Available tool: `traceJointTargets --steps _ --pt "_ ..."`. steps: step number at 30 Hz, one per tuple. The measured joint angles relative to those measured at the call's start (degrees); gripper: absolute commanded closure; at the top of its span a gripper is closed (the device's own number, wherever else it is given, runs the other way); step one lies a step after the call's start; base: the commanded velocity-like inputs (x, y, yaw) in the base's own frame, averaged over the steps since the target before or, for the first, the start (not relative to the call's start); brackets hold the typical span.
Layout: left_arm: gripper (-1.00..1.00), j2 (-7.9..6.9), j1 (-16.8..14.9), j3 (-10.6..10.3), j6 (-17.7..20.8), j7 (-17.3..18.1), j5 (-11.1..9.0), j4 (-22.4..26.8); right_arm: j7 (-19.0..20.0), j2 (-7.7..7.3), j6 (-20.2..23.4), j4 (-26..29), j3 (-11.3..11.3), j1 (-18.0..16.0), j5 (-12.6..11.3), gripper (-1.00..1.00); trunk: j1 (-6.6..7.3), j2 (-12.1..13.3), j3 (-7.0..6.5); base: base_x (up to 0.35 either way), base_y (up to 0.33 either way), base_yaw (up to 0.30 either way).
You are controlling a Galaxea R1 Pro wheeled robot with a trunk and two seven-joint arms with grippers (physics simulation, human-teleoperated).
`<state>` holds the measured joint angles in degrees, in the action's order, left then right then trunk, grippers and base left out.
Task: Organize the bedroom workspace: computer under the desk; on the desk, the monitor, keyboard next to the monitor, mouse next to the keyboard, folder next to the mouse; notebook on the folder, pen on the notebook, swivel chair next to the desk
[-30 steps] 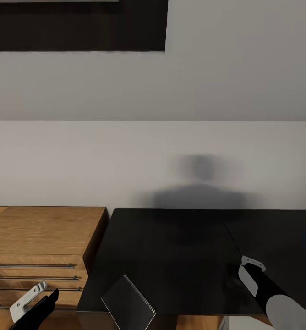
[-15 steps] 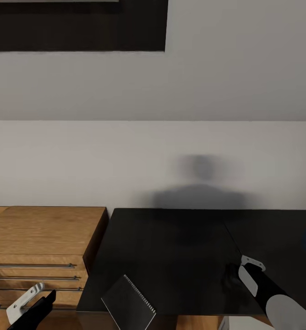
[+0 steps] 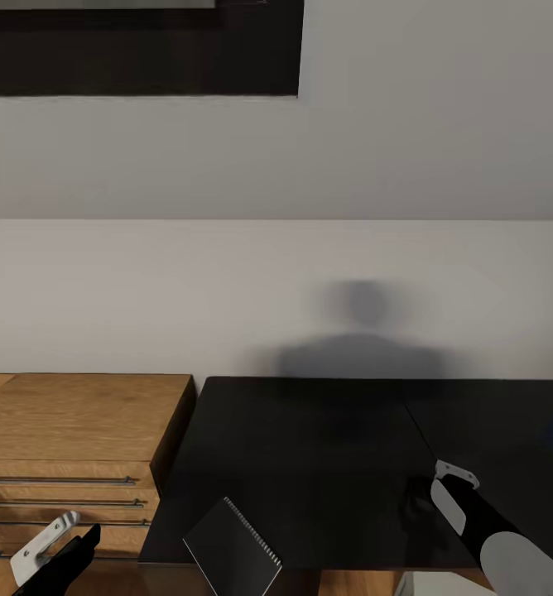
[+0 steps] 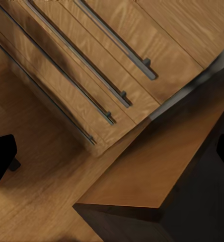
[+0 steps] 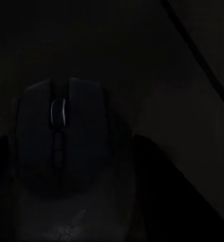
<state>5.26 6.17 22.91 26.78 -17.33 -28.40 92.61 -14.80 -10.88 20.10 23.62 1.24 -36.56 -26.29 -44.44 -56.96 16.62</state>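
Dark notebook point(image 3: 232, 548) — mouse point(image 5: 61, 136) — on black desk point(image 3: 310, 447)

I see a pale wall point(image 3: 227, 273); below it a wooden drawer unit point(image 3: 69, 430) with bar handles, a dark frame point(image 3: 136, 45) high above.

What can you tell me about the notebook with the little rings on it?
The notebook has a plain dark grey cover and a row of small pale spiral rings along one long edge. It is closed and lies flat on the black desk, turned at a slant near the front left corner, with its lower part cut off by the picture's edge. Nothing rests on it.
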Motion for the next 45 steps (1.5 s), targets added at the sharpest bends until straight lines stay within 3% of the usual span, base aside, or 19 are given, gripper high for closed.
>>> traceJointTargets --steps 6,13,20,26,45 --pt "-1.0 -0.1 0.0 0.04 -0.04 0.22 0.0 0.0 0.01 -0.01 -0.56 2.88 -0.08 0.01 -0.01 1.0 1.32 2.41 -1.08 0.0 0.0 0.0" --pt "-1.0 -0.18 0.0 0.01 -0.09 0.33 -0.09 0.0 -0.39 0.05 -0.36 16.53 -0.05 1.35 -0.08 1.0 2.86 5.22 -2.34 0.0 0.0 0.0" --pt "-1.0 -0.18 0.0 0.0 -0.08 0.3 -0.09 0.0 -0.7 0.1 2.71 30.84 -0.05 7.41 -0.25 1.0 4.4 8.03 -3.6 -0.006 0.001 0.0" --pt "-1.0 -0.18 0.0 0.08 0.0 0.29 -0.14 0.01 -1.26 0.21 4.34 33.33 -0.01 8.51 -0.31 1.0 5.69 10.45 -4.68 -0.227 0.065 0.0" --pt "-1.0 -0.19 0.0 0.09 0.0 0.3 -0.18 0.0 -1.37 0.46 4.57 33.33 0.03 8.64 -0.25 1.0 9.86 18.08 -8.1 -0.324 0.097 0.0"
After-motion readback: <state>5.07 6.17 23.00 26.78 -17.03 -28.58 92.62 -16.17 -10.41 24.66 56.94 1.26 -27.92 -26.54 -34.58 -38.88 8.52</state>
